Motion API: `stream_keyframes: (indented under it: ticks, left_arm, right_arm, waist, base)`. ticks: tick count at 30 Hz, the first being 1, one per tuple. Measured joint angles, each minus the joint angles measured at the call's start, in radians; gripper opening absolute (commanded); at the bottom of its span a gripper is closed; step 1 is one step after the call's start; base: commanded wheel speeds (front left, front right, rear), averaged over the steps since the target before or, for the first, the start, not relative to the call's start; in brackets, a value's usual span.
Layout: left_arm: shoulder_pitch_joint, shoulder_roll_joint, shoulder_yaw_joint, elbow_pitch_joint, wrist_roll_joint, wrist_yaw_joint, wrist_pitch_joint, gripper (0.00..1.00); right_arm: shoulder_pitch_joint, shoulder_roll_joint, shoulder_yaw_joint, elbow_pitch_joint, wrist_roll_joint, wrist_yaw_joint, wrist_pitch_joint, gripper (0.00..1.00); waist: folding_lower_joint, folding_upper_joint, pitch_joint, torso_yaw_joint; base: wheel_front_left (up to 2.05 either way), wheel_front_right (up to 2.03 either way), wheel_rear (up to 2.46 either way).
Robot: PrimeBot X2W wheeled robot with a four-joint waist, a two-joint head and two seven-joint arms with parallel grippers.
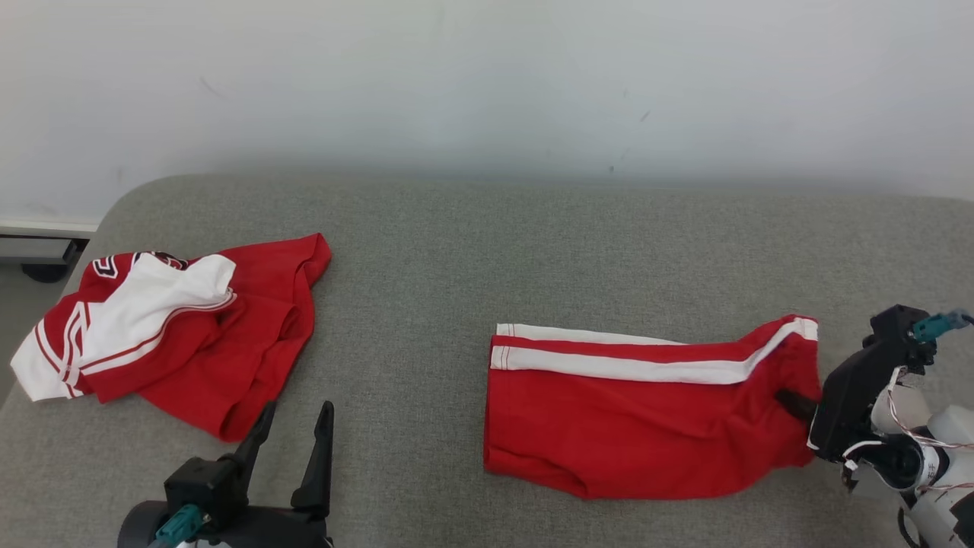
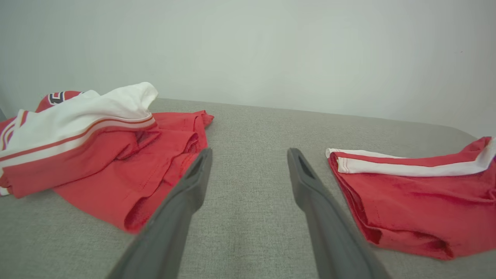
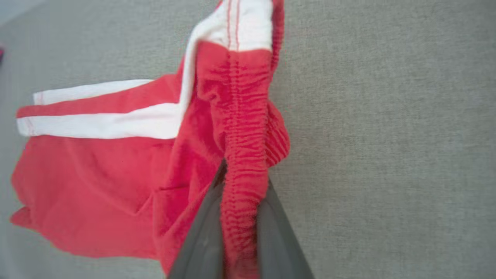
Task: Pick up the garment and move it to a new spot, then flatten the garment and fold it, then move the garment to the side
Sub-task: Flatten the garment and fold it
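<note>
Left gripper [image 1: 298, 411], lower left of the head view: jaws wide apart and holding nothing, fingers pointing up the view over bare grey cloth. In the left wrist view the same gripper [image 2: 250, 155] frames a strip of bare surface [image 2: 248, 217] between the two garments, touching neither. Right gripper [image 1: 795, 402], at the right edge of the head view: jaws closed on the waistband [image 1: 808, 358] of the shorts [image 1: 647, 426]. In the right wrist view the gathered red waistband [image 3: 244, 116] runs down between the two dark fingers of that gripper [image 3: 244, 174]. The shorts [image 3: 97, 186] are red with white side stripes. They lie mostly flat on the right half of the surface, with the leg hems toward the middle and the waistband end bunched and slightly raised at the gripper. From the left wrist view the shorts [image 2: 418, 205] lie to the right of the fingers. A crumpled red-and-white jersey [image 1: 228, 342] lies on the left half of the surface, well apart from the shorts; one red edge of the jersey [image 2: 116, 174] lies just beside the left finger. The surface [image 1: 426, 266] is a grey woven cloth cover with rounded far corners. Behind it stands a plain pale wall [image 1: 487, 76] with faint scuffs. At far left, beyond the surface, a white ledge [image 1: 46, 226] sits above a dark object [image 1: 42, 272] that cannot be identified.
</note>
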Motion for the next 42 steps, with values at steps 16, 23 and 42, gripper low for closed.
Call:
stream_keyframes:
  ticks: [16, 23, 42]
  left_arm:
    - [-0.001, -0.045, -0.036, 0.01, 0.002, 0.0, 0.006, 1.0]
    - [-0.005, -0.075, -0.066, 0.013, 0.009, -0.003, 0.014, 1.0]
    - [-0.045, -0.109, -0.103, 0.032, 0.028, -0.021, 0.024, 1.0]
  right_arm:
    - [0.002, 0.123, -0.09, -0.17, 0.266, 0.055, 0.159, 0.0]
    - [0.0, 0.137, -0.063, -0.153, 0.233, -0.008, 0.162, 0.0]
    - [-0.043, 0.196, -0.061, -0.045, 0.206, -0.088, 0.13, 0.0]
  waist:
    - [0.0, 0.0, -0.036, 0.015]
    - [0.0, 0.0, -0.044, 0.06]
    - [0.0, 0.0, -0.026, 0.182]
  base:
    - [0.0, 0.0, 0.0]
    - [0.0, 0.0, 0.0]
    - [0.0, 0.0, 0.0]
